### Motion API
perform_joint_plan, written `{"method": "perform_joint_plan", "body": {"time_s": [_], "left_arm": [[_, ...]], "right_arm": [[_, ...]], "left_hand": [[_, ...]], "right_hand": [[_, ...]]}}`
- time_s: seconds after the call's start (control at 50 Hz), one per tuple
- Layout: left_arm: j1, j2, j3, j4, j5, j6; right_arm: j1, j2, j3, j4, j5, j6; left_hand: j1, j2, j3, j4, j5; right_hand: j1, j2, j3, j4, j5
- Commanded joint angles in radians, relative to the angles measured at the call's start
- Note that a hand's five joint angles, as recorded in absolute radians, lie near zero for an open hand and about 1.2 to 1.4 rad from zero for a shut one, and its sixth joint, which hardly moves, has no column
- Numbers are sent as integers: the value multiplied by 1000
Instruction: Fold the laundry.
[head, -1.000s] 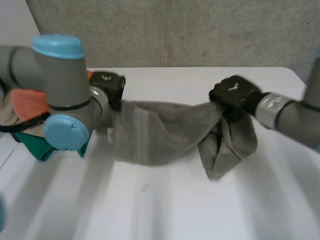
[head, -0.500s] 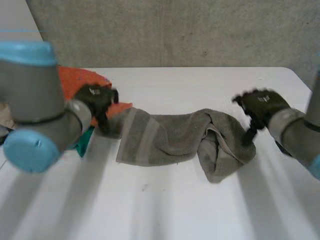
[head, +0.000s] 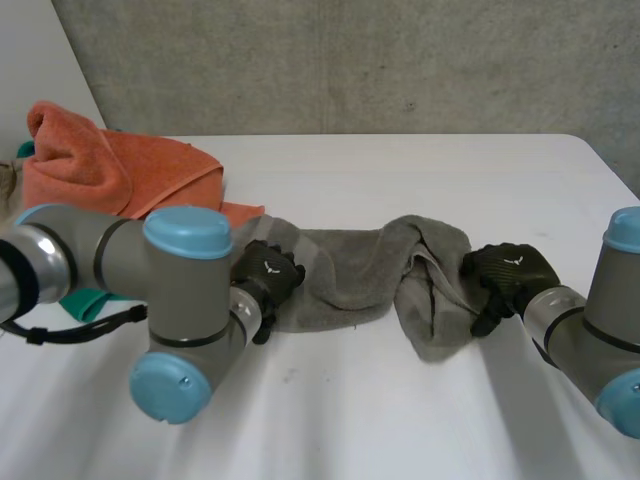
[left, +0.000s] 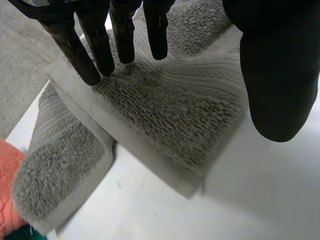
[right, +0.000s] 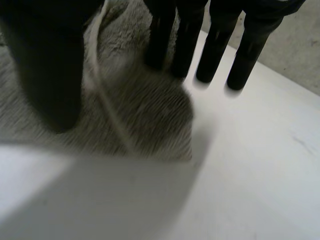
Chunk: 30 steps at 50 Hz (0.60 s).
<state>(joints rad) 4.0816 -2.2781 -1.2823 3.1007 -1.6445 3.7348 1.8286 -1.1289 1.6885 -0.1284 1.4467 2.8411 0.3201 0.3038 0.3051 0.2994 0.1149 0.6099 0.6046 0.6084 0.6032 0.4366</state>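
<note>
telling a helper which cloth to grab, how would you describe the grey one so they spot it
On the white table, look between the left hand and the right hand. The grey towel lies there as a rumpled strip, bunched toward the right hand. Its grey colour sets it apart from the orange towel heaped by the left arm.

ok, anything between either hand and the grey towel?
Nothing visible. The left hand is open over the grey towel's left end, and the right hand is open at its bunched right end. The orange towel lies beyond the left end, not in the way.
</note>
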Motion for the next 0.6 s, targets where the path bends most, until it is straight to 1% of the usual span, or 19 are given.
{"method": "perform_joint_plan", "body": {"time_s": [0.02, 0.06, 0.12, 0.18, 0.2, 0.22, 0.26, 0.32, 0.34, 0.36, 0.42, 0.44, 0.48, 0.5, 0.52, 0.56, 0.58, 0.6], "left_arm": [[-6, -93, 122, -5, -37, 66], [-6, -113, 145, -4, -43, 79], [-6, -161, 198, -1, -47, 100], [-7, -192, 241, -5, -50, 119], [-7, -195, 250, -5, -52, 122], [-4, -193, 267, -7, -54, 123], [-4, -178, 271, -10, -58, 122], [2, -94, 261, -31, -80, 97], [6, -62, 253, -39, -81, 85], [16, 7, 227, -54, -81, 56], [34, 113, 190, -69, -67, 5], [54, 179, 175, -80, -49, -28], [77, 236, 161, -89, -29, -50], [91, 280, 150, -100, -8, -70], [95, 298, 149, -106, 5, -78], [105, 321, 144, -122, 26, -87], [109, 334, 144, -138, 41, -98], [112, 338, 147, -148, 48, -101]], "right_arm": [[1, 24, -13, -74, -2, -2], [1, 26, -15, -83, -2, -2], [5, 26, -23, -89, 0, -2], [0, 23, -30, -85, 0, -2], [-2, 21, -32, -82, 0, -2], [-5, 17, -38, -71, -3, -2], [-12, 6, -47, -56, -9, -3], [-37, -37, -72, 16, -29, -22], [-48, -54, -81, 42, -37, -29], [-69, -89, -104, 97, -52, -44], [-95, -136, -147, 183, -89, -72], [-107, -155, -174, 249, -116, -93], [-117, -164, -202, 326, -135, -104], [-123, -167, -219, 402, -147, -111], [-127, -170, -223, 433, -150, -105], [-132, -170, -219, 492, -152, -74], [-129, -166, -210, 513, -151, -30], [-127, -164, -204, 515, -149, -10]], "left_hand": [[61, 77, 76, 81, 91], [99, 115, 114, 119, 129], [231, 247, 245, 251, 261], [711, 727, 726, 732, 742], [977, 993, 992, 998, 1008], [1075, 1091, 1090, 1096, 1106], [1076, 1092, 1091, 1097, 1107], [1076, 1092, 1091, 1097, 1107], [1076, 1092, 1091, 1097, 1107], [1076, 1092, 1091, 1097, 1107], [1076, 1092, 1091, 1097, 1107], [1076, 1092, 1091, 1097, 1107], [1076, 1092, 1091, 1097, 1107], [1076, 1092, 1091, 1097, 1107], [1076, 1092, 1091, 1097, 1107], [1076, 1092, 1091, 1097, 1107], [1076, 1092, 1091, 1097, 1107], [1076, 1092, 1091, 1097, 1107]], "right_hand": [[782, 787, 784, 789, 781], [786, 792, 788, 793, 785], [786, 792, 788, 793, 785], [786, 792, 788, 793, 785], [786, 792, 788, 793, 785], [786, 792, 788, 793, 785], [786, 792, 788, 793, 785], [786, 792, 788, 793, 785], [786, 792, 788, 793, 785], [786, 792, 788, 793, 785], [786, 792, 788, 793, 785], [786, 792, 788, 793, 785], [786, 792, 788, 793, 785], [405, 411, 407, 412, 404], [230, 235, 231, 237, 229], [91, 96, 92, 97, 89], [-52, -47, -51, -46, -54], [-138, -133, -136, -131, -139]]}}
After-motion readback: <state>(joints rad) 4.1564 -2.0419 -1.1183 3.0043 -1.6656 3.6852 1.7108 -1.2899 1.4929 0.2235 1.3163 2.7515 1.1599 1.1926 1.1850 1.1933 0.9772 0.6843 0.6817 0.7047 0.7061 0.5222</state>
